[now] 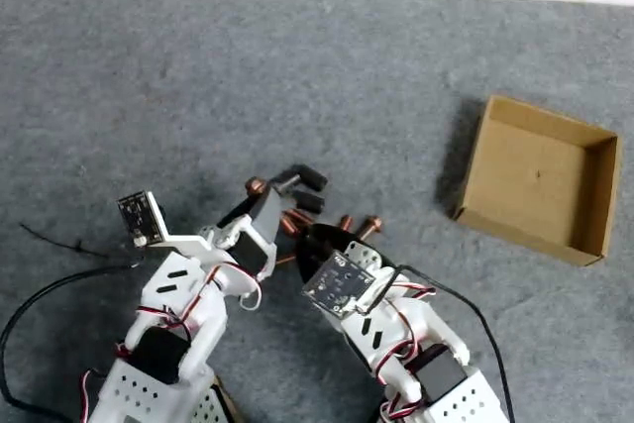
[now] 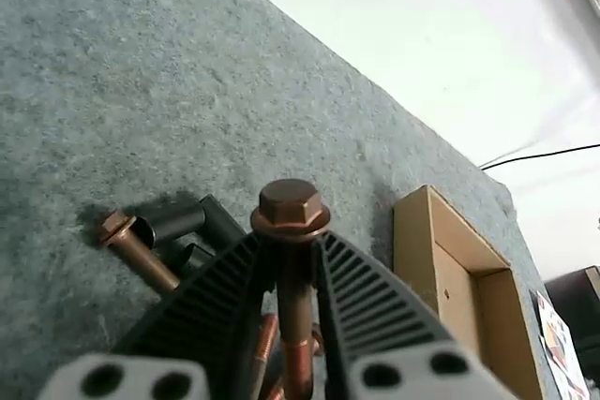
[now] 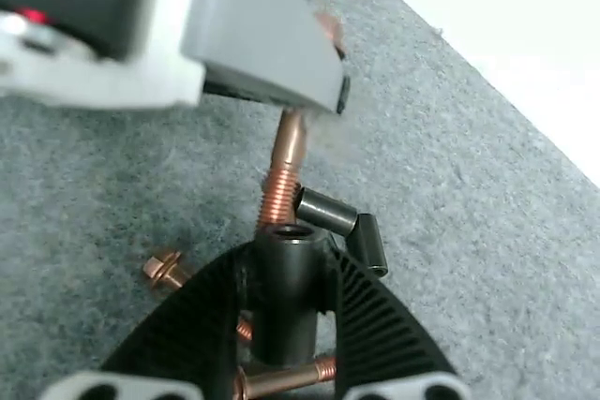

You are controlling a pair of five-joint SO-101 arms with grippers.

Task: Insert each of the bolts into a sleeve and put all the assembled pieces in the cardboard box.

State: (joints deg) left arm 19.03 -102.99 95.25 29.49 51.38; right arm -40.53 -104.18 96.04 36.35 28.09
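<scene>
Copper bolt (image 2: 291,210) is pinched in left gripper (image 2: 291,248) jaws, shank pointed toward the right arm. Black sleeve (image 3: 284,302) is clamped in right gripper (image 3: 286,264) jaws — threaded tip is seen at the bore mouth, axes nearly aligned.

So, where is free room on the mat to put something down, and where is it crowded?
Free: the wide grey mat on the far side, up to its edge, and the strip between the loose bolts and the cardboard box, whose floor is bare too. Crowded: around the left gripper and right gripper, where sleeves lie.
</scene>
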